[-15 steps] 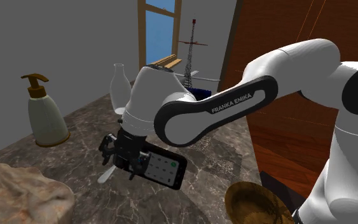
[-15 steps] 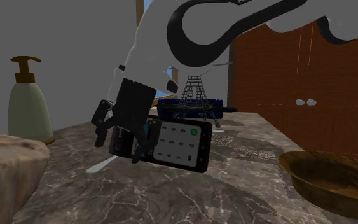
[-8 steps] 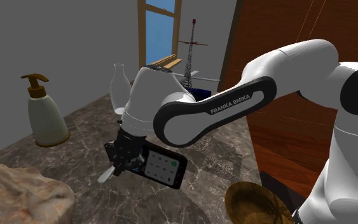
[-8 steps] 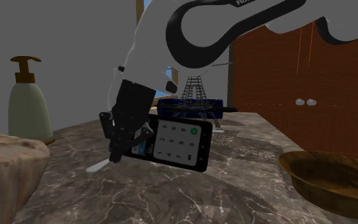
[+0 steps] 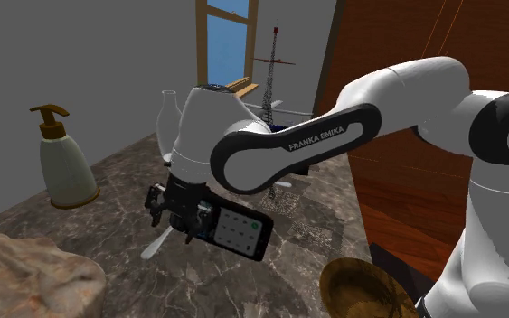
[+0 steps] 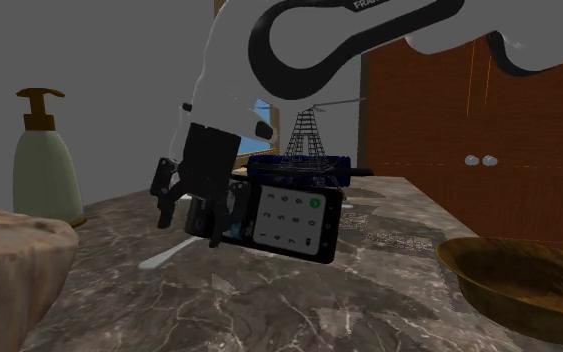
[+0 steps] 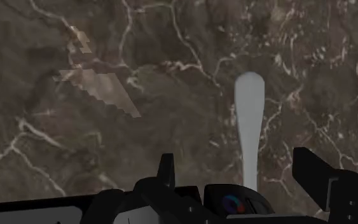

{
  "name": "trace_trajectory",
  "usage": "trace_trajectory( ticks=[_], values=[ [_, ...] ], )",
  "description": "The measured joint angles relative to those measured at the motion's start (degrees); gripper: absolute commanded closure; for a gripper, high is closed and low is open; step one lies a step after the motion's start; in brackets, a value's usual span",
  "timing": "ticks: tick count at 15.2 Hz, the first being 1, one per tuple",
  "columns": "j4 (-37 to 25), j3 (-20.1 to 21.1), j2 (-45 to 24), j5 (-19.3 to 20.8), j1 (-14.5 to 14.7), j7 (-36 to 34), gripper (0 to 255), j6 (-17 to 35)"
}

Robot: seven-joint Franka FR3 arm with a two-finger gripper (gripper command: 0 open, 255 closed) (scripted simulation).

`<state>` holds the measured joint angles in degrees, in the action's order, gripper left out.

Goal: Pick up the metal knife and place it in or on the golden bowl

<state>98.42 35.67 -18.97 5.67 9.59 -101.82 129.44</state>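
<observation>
The knife (image 5: 157, 244) is a pale, slim piece lying flat on the dark marble counter (image 5: 117, 181). It lies in front of the gripper in the second exterior view (image 6: 162, 259). My black gripper (image 5: 172, 219) hangs just above it, open, fingers (image 6: 161, 205) apart. In the wrist view the knife (image 7: 248, 124) lies on the counter in line with the gap of the gripper (image 7: 238, 170), untouched by either finger. The golden bowl (image 5: 335, 274) sits by the counter's near edge beside the stand, brown-gold with a wide rim (image 6: 469, 250).
A dark keypad device (image 5: 240, 231) with a green button stands tilted right beside the gripper. A soap dispenser (image 5: 62, 164), a glass bottle (image 5: 171, 122), a wire tower model (image 6: 307, 135) and a blue object (image 6: 299, 168) stand farther back. A rough rock (image 5: 22, 275) fills the near corner.
Half a second ago the fingers looked drawn together over the knife; now they stand apart again. The arm's upper part swung slightly, and the keypad device shifted a little.
</observation>
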Motion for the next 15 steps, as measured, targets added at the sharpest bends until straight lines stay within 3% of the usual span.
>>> trace_trajectory(
  ticks=[8,10,15],
  values=[
    [-24.05,-5.81,-11.43,8.14,3.51,0.00,0,-25.35],
    [-25.48,-6.11,-12.58,8.74,4.08,-0.09,0,-26.16],
    [-21.71,-5.91,-11.66,8.79,3.48,-0.48,0,-21.89]
  ],
)
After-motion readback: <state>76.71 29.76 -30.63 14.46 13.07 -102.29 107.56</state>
